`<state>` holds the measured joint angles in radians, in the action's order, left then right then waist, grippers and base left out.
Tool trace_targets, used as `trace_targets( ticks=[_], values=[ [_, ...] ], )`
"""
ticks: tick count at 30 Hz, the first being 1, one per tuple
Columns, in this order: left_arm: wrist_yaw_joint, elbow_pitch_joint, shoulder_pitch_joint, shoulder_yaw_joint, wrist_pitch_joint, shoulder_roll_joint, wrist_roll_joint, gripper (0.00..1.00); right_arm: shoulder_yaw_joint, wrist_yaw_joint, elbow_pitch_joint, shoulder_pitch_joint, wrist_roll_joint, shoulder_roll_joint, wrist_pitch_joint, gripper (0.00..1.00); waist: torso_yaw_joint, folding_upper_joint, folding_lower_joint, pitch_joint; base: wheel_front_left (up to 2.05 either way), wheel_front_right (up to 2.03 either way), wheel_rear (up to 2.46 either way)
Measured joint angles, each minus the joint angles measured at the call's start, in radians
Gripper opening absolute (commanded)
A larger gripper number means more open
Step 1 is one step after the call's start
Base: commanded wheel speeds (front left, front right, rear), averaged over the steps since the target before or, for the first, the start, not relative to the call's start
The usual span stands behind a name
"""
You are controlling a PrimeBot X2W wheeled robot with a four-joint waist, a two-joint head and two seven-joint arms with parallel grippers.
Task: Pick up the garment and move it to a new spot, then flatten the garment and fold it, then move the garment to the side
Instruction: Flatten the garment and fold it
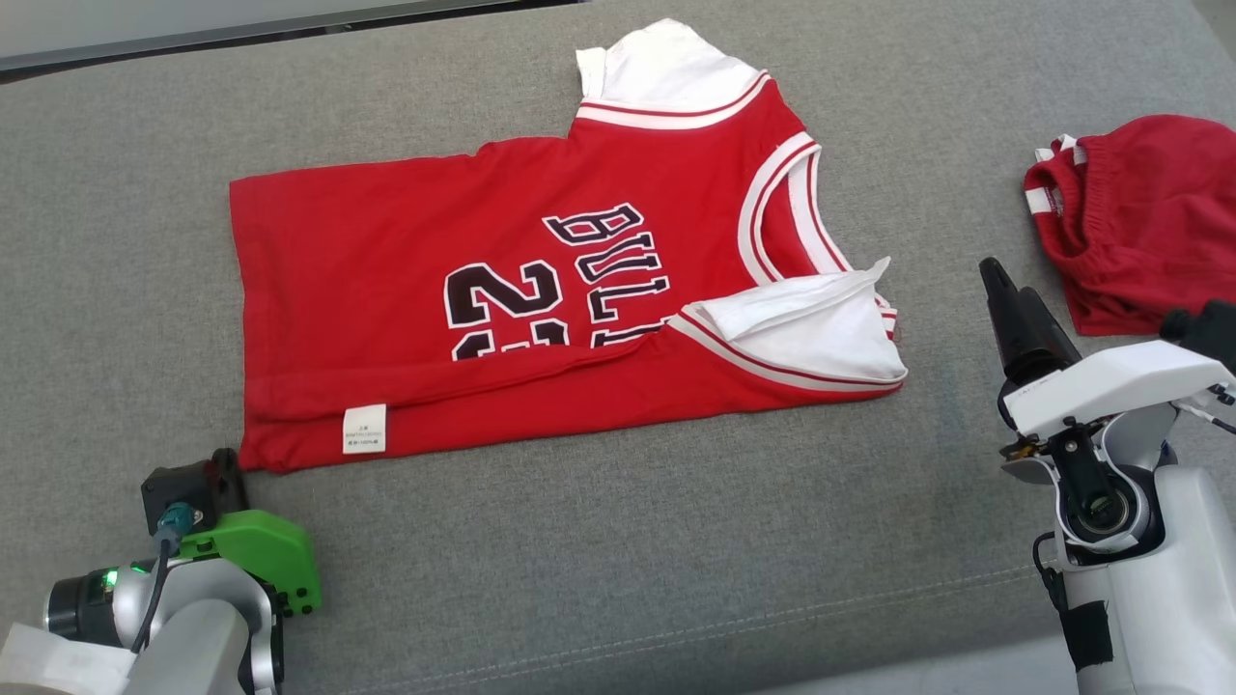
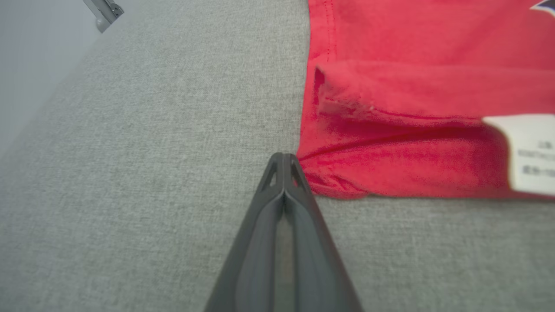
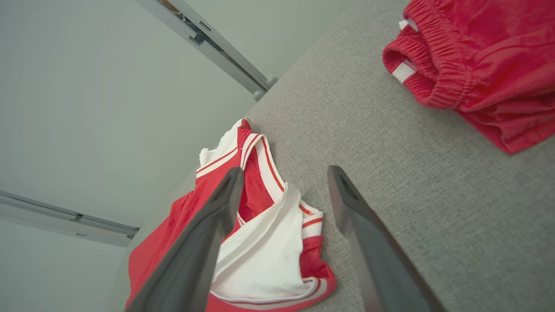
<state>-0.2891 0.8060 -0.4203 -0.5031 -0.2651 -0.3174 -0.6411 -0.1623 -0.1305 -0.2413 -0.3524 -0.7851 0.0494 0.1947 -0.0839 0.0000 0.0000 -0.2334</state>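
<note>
The garment (image 1: 435, 241) is a red jersey with dark lettering and white sleeves, spread across the grey cushion with its collar to the right. Its near long edge is folded up over the number, and a white label (image 1: 364, 429) shows there. The near white sleeve (image 1: 821, 328) lies folded onto the body. My left gripper (image 2: 284, 157) is shut, its tips pinching the garment's (image 2: 412, 86) near-left hem corner; the fabric creases into them. My right gripper (image 3: 286, 173) stands open above the cushion, to the right of the garment's (image 3: 260, 242) sleeve.
A bunched pair of red shorts (image 1: 1139, 212) with white trim lies at the right edge of the cushion (image 1: 618, 560), beyond my right gripper (image 1: 1086, 299). Metal rails (image 3: 208, 43) run along a pale wall behind the cushion.
</note>
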Motion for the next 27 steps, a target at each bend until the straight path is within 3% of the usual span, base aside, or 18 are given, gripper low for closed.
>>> trace_targets(
  ticks=[7,13,14,15,17,18,19,27],
  values=[
    [0.006,-0.007,-0.038,-0.004,0.001,-0.037,0.036,0.00,-0.003,0.000,-0.006,-0.003,0.000,0.000,-0.003,1.00,0.000,0.0000,0.0000,0.006,0.00,0.00,0.00],
    [-0.003,-0.077,-0.030,0.040,0.001,-0.034,0.009,0.00,0.000,0.000,-0.015,-0.002,-0.003,0.000,-0.012,1.00,0.001,0.0000,0.0000,0.025,0.00,0.00,0.00],
    [-0.003,-0.096,-0.017,0.048,0.001,-0.031,0.003,0.09,0.000,0.000,-0.016,0.000,-0.005,0.000,-0.013,1.00,0.002,0.0000,0.0000,0.028,0.00,0.00,0.00],
    [-0.003,-0.113,-0.002,0.055,0.001,-0.026,-0.004,0.25,0.001,0.000,-0.017,0.002,-0.005,0.000,-0.017,1.00,0.002,0.0000,0.0000,0.032,0.00,0.00,0.00],
    [-0.003,-0.149,0.030,0.068,0.001,-0.014,-0.024,0.41,0.001,0.000,-0.018,0.010,-0.007,0.000,-0.021,1.00,0.005,0.0000,0.0000,0.039,0.00,0.00,0.00],
    [-0.003,-0.167,0.045,0.073,0.001,-0.008,-0.035,0.62,0.000,0.000,-0.020,0.017,-0.009,0.000,-0.024,1.00,0.006,0.0000,0.0000,0.042,0.00,0.00,0.00],
    [-0.003,-0.184,0.061,0.077,0.001,-0.003,-0.044,0.97,0.000,0.000,-0.023,0.023,-0.012,0.000,-0.027,1.00,0.008,0.0000,0.0000,0.046,0.00,0.00,0.00],
    [0.000,-0.297,0.160,0.120,0.060,0.056,-0.160,1.00,0.011,0.000,-0.043,0.059,-0.032,0.000,-0.047,1.00,0.019,0.0000,0.0000,0.074,0.00,0.00,0.00]
  ],
)
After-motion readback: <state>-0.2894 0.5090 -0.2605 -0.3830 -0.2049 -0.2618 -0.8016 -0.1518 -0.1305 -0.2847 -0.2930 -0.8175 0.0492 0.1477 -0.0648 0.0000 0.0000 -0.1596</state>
